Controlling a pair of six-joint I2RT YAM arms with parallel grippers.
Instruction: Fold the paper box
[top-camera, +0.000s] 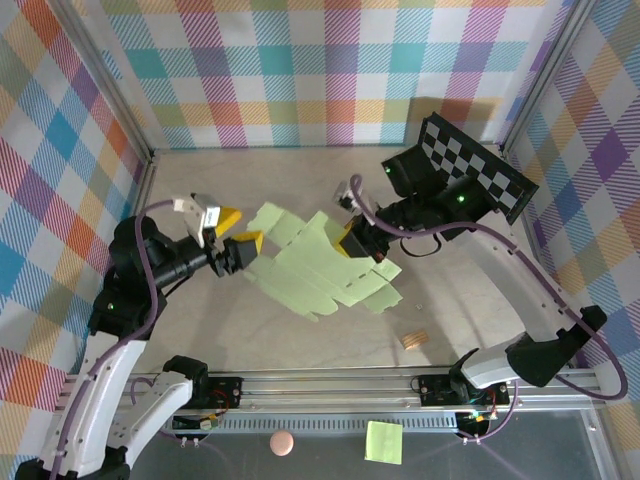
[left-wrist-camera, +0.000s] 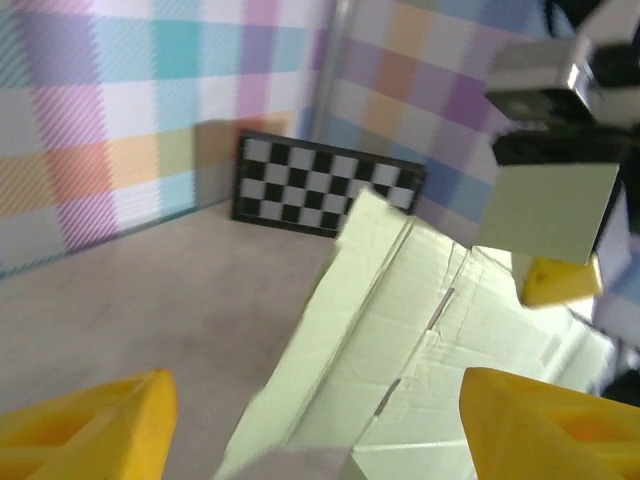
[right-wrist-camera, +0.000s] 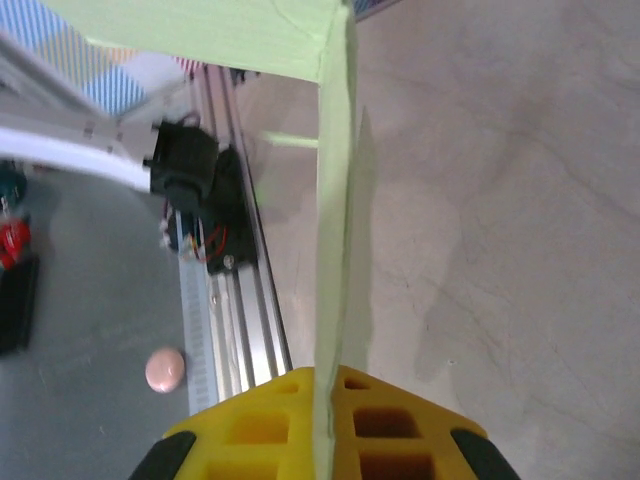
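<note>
The paper box (top-camera: 320, 265) is a pale lime-green die-cut sheet with flaps and creases, lifted at a tilt above the middle of the table. My right gripper (top-camera: 352, 240) is shut on its upper right part. In the right wrist view the sheet (right-wrist-camera: 333, 250) runs edge-on and is pinched between the yellow fingers of the right gripper (right-wrist-camera: 325, 420). My left gripper (top-camera: 238, 228) stands open at the sheet's left edge. In the left wrist view its yellow fingers (left-wrist-camera: 90, 425) are wide apart, with the sheet (left-wrist-camera: 420, 330) lying just ahead between them, touching neither.
A checkerboard panel (top-camera: 475, 165) leans at the back right wall. A small wooden block (top-camera: 412, 340) lies on the table near the front rail (top-camera: 330, 385). A bright green sticky note (top-camera: 384, 441) and a pink ball (top-camera: 282, 443) sit below the rail.
</note>
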